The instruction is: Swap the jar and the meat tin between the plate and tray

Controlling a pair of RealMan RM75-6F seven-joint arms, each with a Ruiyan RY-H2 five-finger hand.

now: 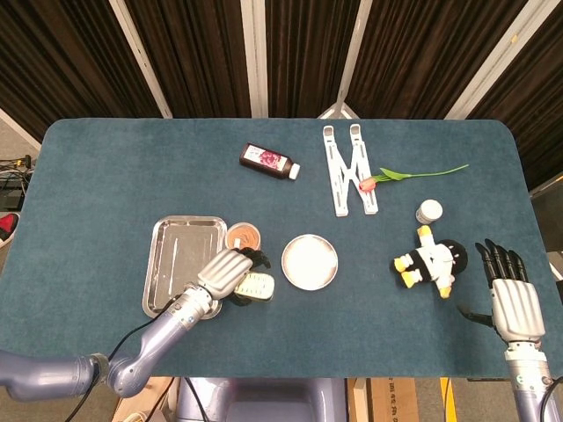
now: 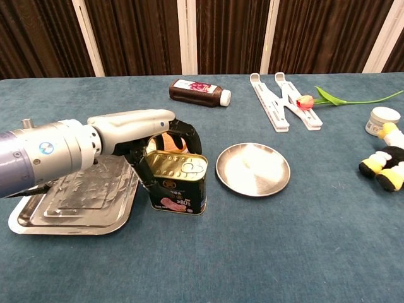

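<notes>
Here the chest view shows the left hand point(image 2: 148, 129) releasing the meat tin point(image 2: 177, 183), upright on the table point(image 2: 265, 252) between tray point(image 2: 38, 218) and plate point(image 2: 253, 168), hiding most of the jar point(image 1: 244, 236). Only the head view shows the right hand point(image 1: 513, 294), fingers straight, slightly apart and holding nothing.

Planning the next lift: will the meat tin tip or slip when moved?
The meat tin stands upright on a flat base, so it probably resists tipping. Its glossy metal sides may be slippery. The left hand wrapped it from behind, suggesting a rigid body.
</notes>
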